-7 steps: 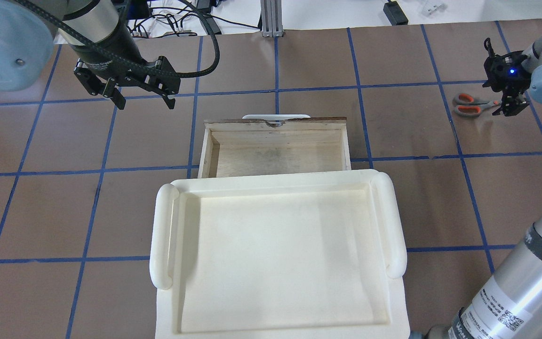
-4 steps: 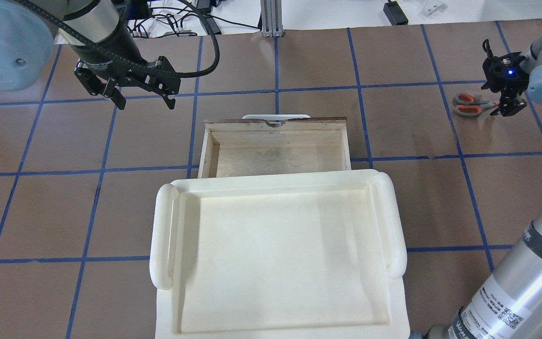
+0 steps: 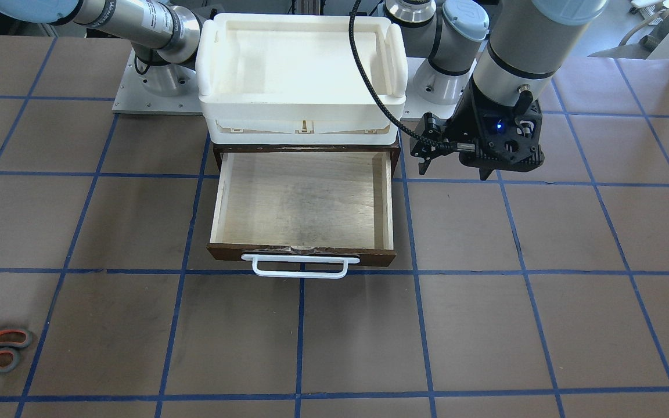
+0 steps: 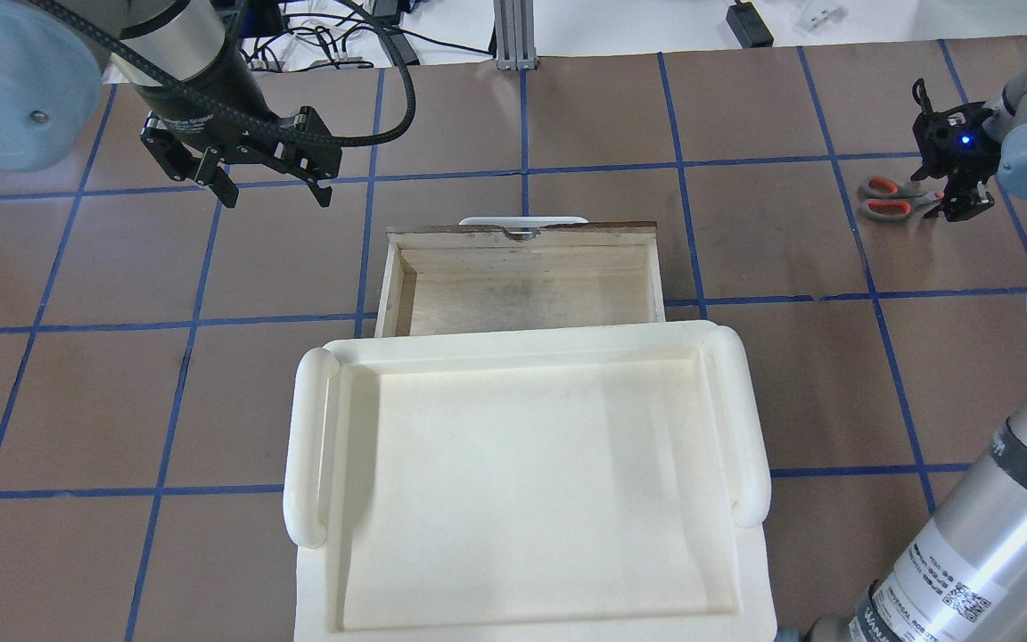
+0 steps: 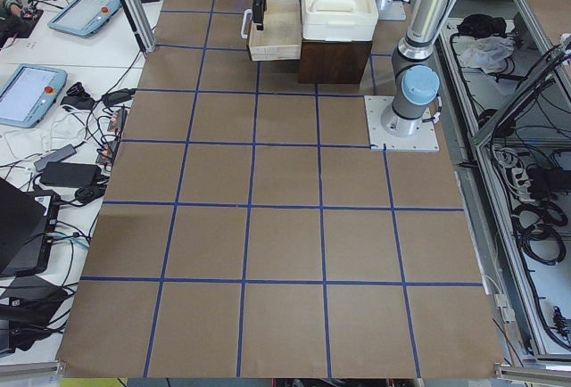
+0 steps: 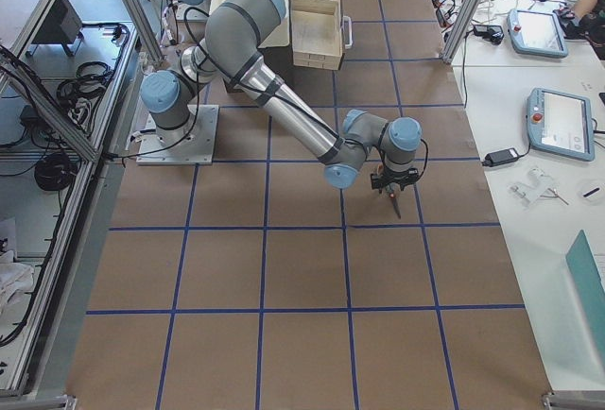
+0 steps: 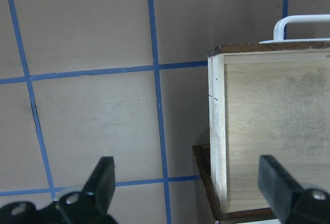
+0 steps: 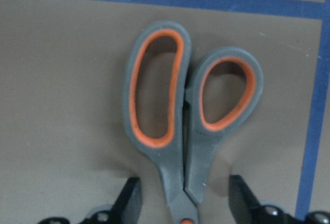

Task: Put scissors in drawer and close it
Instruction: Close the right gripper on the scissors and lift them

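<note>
The bench is covered in brown sheeting crossed by blue tape lines into large squares, and it is flanked by side tables on which tablets and cables are laid. Near the robot's base a dark brown cabinet is topped by a white plastic tray, and from it the drawer is pulled fully out, its plywood floor bare and its white bar handle turned away from the robot. The scissors are seen lying flat on the bench well to the robot's right of the drawer, with open brown surface between the two. Their long axis is laid roughly parallel to the drawer front, the orange-lined loops pointed toward the drawer and the blades hidden beneath the right pincer. In the right wrist view that pincer is still fairly wide open and closing, a finger set on each side of the handle shanks near the pivot without visibly touching them. The left pincer is held spread wide above the bench on the robot's left of the drawer, with nothing between its fingers
</note>
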`<state>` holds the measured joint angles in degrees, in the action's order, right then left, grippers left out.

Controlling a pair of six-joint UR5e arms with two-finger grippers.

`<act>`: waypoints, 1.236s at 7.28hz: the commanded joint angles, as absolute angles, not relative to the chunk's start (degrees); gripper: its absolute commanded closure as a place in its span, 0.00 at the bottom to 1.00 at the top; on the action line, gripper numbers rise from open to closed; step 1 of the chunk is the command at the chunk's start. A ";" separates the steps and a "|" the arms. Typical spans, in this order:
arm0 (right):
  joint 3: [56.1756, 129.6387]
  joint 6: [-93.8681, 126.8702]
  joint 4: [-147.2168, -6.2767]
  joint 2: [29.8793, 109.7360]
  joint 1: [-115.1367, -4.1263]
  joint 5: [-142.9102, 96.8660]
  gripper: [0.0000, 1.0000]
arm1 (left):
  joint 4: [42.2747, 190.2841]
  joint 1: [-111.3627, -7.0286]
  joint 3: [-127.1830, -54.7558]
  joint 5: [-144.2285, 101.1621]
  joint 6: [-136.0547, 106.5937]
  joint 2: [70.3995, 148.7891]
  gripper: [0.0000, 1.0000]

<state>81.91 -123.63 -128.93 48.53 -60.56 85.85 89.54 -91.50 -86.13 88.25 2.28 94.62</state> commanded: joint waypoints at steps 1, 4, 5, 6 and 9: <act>81.91 -124.10 -128.94 48.69 -60.56 86.22 0.98 | 89.47 -91.49 -86.13 88.16 2.29 94.57 0.00; 81.91 -123.93 -128.58 49.91 -61.26 88.58 1.00 | 89.47 -91.49 -86.13 88.15 2.20 94.66 0.00; 81.91 -123.66 -128.41 51.14 -61.26 88.59 1.00 | 89.47 -91.49 -86.13 88.15 2.28 94.66 0.00; 82.09 -123.66 -127.80 52.54 -61.35 88.68 1.00 | 89.47 -91.49 -86.13 88.15 2.29 94.66 0.00; 82.26 -117.64 -116.68 60.62 -65.37 87.45 1.00 | 89.56 -91.49 -86.13 88.24 2.29 94.48 0.00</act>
<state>82.17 -121.64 -121.97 57.02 -62.98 87.62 89.53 -91.50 -86.13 88.21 2.26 94.56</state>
